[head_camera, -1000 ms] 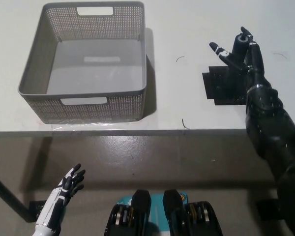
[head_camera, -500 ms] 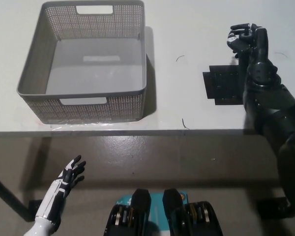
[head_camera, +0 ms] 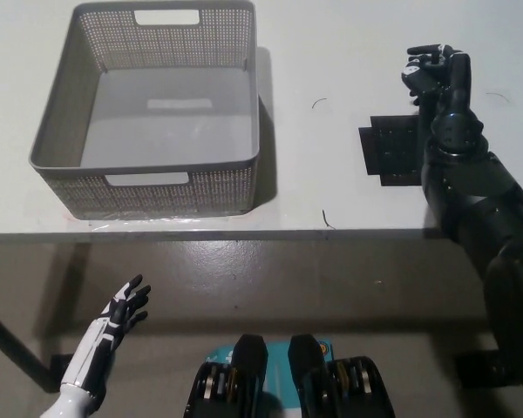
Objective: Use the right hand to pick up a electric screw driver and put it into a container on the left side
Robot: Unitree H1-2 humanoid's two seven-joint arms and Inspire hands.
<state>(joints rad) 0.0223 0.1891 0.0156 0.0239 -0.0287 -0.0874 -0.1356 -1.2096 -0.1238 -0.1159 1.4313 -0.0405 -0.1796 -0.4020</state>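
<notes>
Above table: right robot hand (head_camera: 433, 71) (curled).

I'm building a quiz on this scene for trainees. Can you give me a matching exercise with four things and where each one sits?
Things:
1. grey basket
2. black mat
3. left hand
4. right hand

Places:
A. below the table edge, lower left
B. tabletop, upper left
C. raised over the table, upper right
D. flat on the table, right side

Pairs: 1-B, 2-D, 3-A, 4-C
</notes>
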